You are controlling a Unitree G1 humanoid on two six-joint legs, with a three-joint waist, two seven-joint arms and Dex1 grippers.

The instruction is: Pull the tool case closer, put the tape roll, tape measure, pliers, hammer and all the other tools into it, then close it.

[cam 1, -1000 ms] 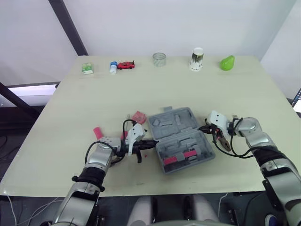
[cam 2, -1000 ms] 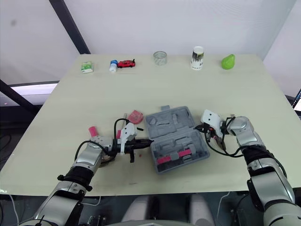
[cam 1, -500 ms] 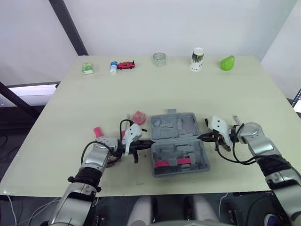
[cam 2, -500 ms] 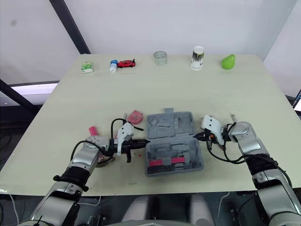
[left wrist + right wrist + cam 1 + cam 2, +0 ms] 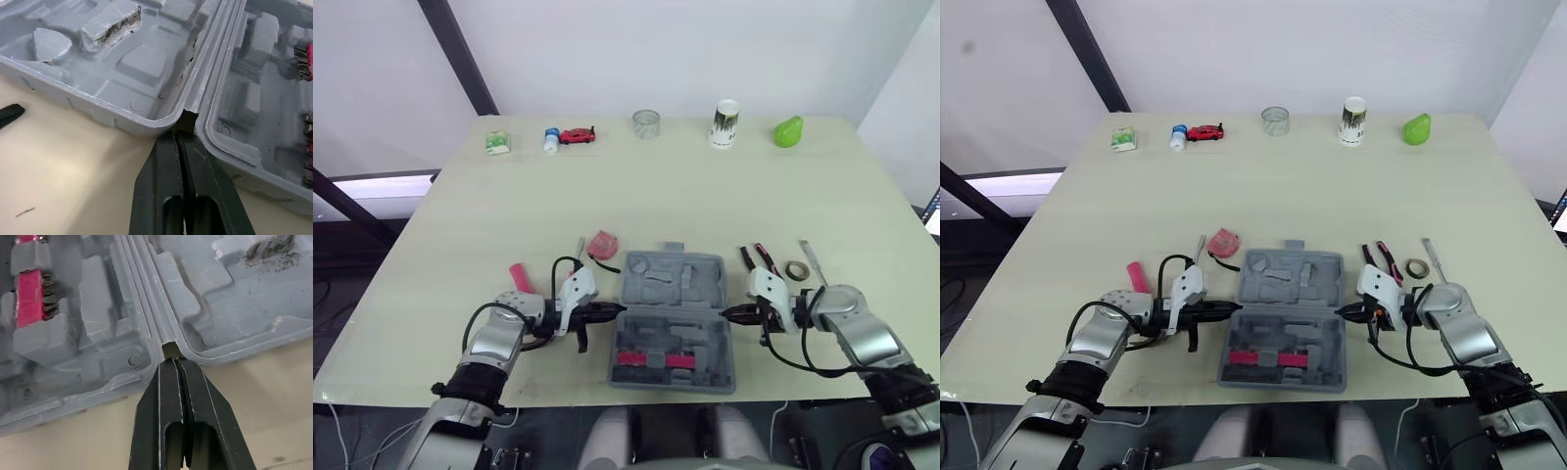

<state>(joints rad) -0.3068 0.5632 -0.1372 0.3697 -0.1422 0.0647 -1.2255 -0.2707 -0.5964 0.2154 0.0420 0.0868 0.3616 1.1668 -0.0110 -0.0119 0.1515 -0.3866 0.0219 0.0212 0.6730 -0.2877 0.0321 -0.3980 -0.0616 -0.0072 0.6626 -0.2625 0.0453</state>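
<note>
The grey tool case (image 5: 671, 318) lies open near the table's front edge, with a red bit strip (image 5: 651, 359) in its near half. My left gripper (image 5: 617, 311) is shut, its tips pressed into the hinge notch (image 5: 182, 122) on the case's left side. My right gripper (image 5: 728, 313) is shut too, tips in the right hinge notch (image 5: 168, 350). A pink tape measure (image 5: 603, 242) lies behind the case's left corner. Pliers (image 5: 756, 258), a tape roll (image 5: 794, 269) and a slim metal tool (image 5: 813, 261) lie to its right. A pink handle (image 5: 519, 276) lies by my left arm.
Along the table's far edge stand a green box (image 5: 495, 143), a small bottle (image 5: 550, 140), a red toy car (image 5: 576, 135), a glass cup (image 5: 645, 123), a paper cup (image 5: 725, 122) and a green pear (image 5: 787, 130).
The case has slid toward the front edge and turned square to it, with both shut grippers drawing back at its hinge ends. The pliers and tape roll now show beside it.
</note>
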